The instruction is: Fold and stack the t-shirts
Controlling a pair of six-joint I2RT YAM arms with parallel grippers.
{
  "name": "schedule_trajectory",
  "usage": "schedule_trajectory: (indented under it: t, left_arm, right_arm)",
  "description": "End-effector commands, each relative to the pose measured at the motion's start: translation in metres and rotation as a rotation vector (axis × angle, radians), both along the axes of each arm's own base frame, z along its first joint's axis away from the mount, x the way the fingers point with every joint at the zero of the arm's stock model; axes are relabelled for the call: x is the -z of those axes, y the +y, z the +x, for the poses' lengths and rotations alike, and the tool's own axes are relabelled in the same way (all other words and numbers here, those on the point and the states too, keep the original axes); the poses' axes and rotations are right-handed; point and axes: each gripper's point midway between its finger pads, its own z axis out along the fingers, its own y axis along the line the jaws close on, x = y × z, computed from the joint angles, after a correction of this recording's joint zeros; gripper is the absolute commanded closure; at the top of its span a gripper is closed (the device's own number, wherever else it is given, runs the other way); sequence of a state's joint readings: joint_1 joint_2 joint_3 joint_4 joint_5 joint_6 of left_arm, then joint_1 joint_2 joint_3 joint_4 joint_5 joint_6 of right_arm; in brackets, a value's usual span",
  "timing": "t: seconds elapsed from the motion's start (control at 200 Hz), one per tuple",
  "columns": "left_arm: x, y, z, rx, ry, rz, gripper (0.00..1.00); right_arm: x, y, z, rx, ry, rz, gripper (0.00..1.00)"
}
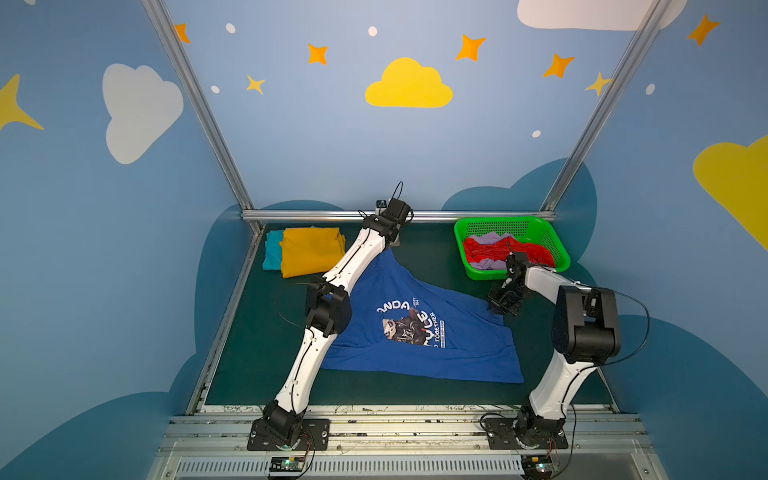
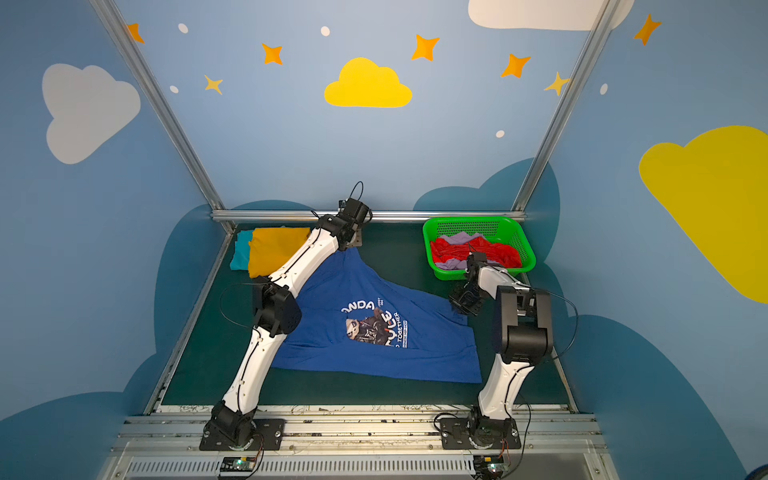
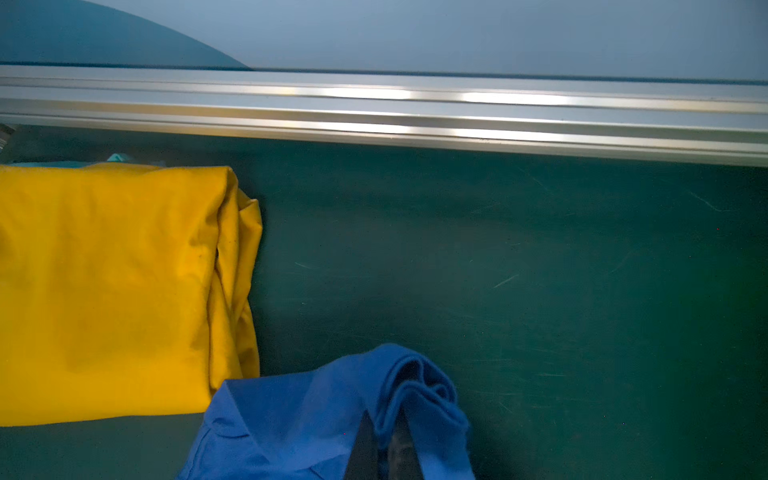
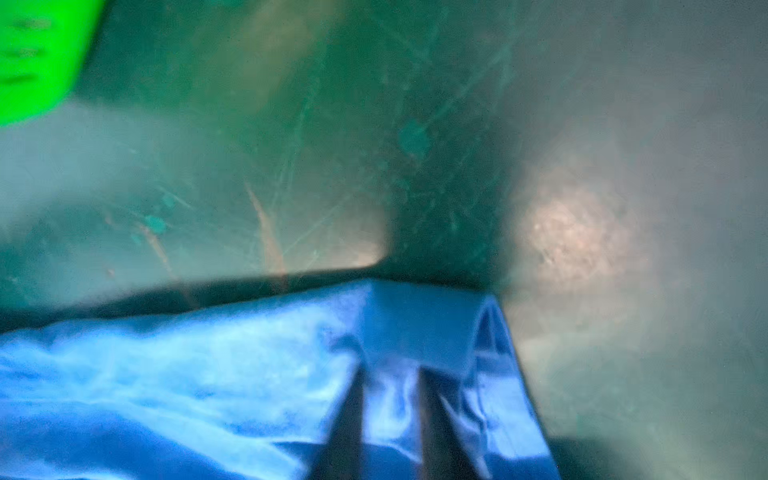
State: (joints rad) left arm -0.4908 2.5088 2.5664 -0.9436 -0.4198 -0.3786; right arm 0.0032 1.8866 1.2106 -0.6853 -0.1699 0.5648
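A royal blue t-shirt [image 1: 395, 286] [image 2: 357, 286] with a panda print lies spread on the green table, pulled into a peak at the far end. My left gripper [image 1: 392, 246] [image 3: 384, 432] is shut on that bunched peak of the blue t-shirt [image 3: 291, 415], close to the back rail. On the shirt's right corner my right gripper [image 1: 498, 308] [image 4: 390, 386] is shut, with blue t-shirt [image 4: 166, 374] cloth between its fingers. A folded mustard yellow t-shirt [image 1: 311, 251] [image 3: 104, 291] lies on a teal one [image 1: 272, 251] at the back left. Red [image 1: 490, 249] and lilac [image 1: 490, 238] t-shirts lie crumpled in the basket.
The bright green mesh basket [image 1: 498, 220] [image 4: 33, 54] stands at the back right, just behind my right wrist. An aluminium rail [image 1: 436, 216] [image 3: 374, 108] runs along the table's far edge. Blue walls close in both sides.
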Motion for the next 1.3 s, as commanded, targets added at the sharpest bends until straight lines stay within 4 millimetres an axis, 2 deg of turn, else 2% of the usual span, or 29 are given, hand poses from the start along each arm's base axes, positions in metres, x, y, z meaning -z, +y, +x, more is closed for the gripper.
schedule_trajectory:
  t: [0.0,0.331,0.526,0.646,0.811,0.851,0.907,1.042,1.142,1.292]
  left_arm:
    - [0.000,0.008,0.002,-0.022,-0.001,0.006,0.96]
    - [-0.004,0.012,0.004,-0.031,-0.004,-0.007,0.96]
    - [-0.001,0.014,0.002,-0.036,0.010,-0.006,0.96]
    - [-0.007,0.017,-0.006,-0.037,0.029,-0.009,0.96]
    - [-0.016,0.034,-0.038,-0.077,0.097,0.009,0.96]
    - [-0.011,0.038,-0.049,-0.083,0.117,0.020,0.96]
    - [-0.019,0.045,-0.063,-0.094,0.107,0.012,0.96]
    - [-0.018,0.067,-0.103,-0.129,0.132,0.015,0.96]
    - [-0.011,0.077,-0.131,-0.141,0.167,0.021,0.96]
    - [0.008,0.072,-0.166,-0.122,0.230,0.037,0.96]
  right_arm:
    - [0.002,0.004,0.010,-0.022,-0.029,0.019,1.00]
    - [-0.063,-0.024,0.040,0.023,-0.173,0.009,1.00]
    - [-0.076,-0.024,0.036,0.022,-0.195,0.013,1.00]
    - [-0.089,-0.019,0.028,0.019,-0.214,0.033,1.00]
    - [-0.101,-0.018,0.009,0.014,-0.199,0.038,1.00]
    - [-0.100,-0.018,0.001,0.014,-0.179,0.042,1.00]
    - [-0.099,-0.017,-0.008,0.013,-0.158,0.047,1.00]
    - [-0.095,-0.016,-0.033,0.009,-0.115,0.063,1.00]
    - [-0.090,-0.015,-0.051,-0.001,-0.078,0.066,1.00]
    - [-0.082,-0.017,-0.071,-0.015,-0.006,0.068,1.00]
